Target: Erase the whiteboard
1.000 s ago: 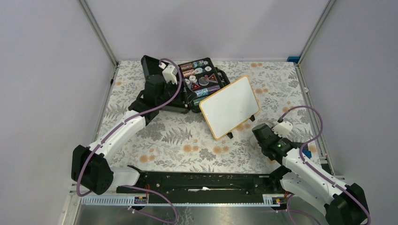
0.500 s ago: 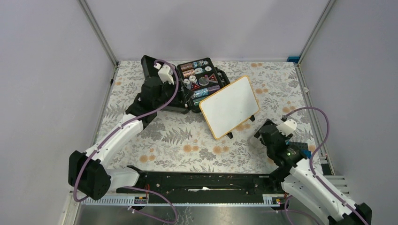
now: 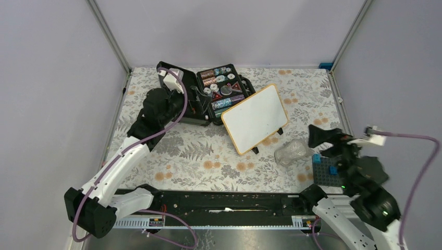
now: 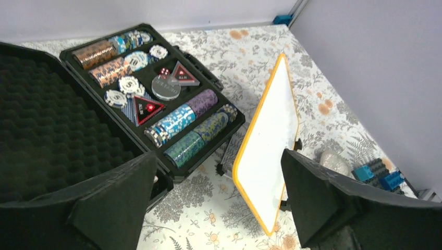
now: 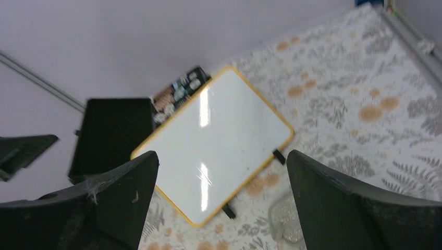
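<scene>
The whiteboard (image 3: 255, 118) stands propped at a tilt near the middle of the table (image 3: 198, 151). The open case (image 4: 52, 114) lies just beside it, behind and to its left, with the lid spread out leftward and chips (image 4: 180, 117) filling the right half. In front of the board, to the right, lies a crumpled plastic piece (image 3: 291, 152), and just right of that, near the table's right edge, a brick plate (image 3: 327, 167).
</scene>
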Robot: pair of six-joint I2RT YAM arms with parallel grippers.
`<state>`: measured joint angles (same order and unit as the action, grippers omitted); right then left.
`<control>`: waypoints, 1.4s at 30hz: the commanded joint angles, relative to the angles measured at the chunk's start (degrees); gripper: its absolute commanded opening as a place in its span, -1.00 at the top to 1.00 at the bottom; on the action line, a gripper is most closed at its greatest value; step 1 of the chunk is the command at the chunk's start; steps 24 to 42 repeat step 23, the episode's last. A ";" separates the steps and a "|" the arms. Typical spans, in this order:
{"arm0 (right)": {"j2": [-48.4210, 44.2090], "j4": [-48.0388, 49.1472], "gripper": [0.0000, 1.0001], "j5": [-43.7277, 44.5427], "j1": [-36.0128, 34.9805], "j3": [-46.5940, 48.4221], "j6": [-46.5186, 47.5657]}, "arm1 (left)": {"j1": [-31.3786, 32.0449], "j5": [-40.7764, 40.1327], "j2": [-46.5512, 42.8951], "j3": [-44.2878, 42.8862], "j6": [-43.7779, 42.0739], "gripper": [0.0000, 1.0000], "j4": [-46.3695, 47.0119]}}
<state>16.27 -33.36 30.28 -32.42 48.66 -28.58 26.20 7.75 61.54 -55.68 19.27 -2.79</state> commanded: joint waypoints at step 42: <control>3.49 -1.79 -0.99 0.31 -0.05 34.87 17.64 | -0.10 -16.34 -20.68 -26.05 -9.12 -0.98 -4.50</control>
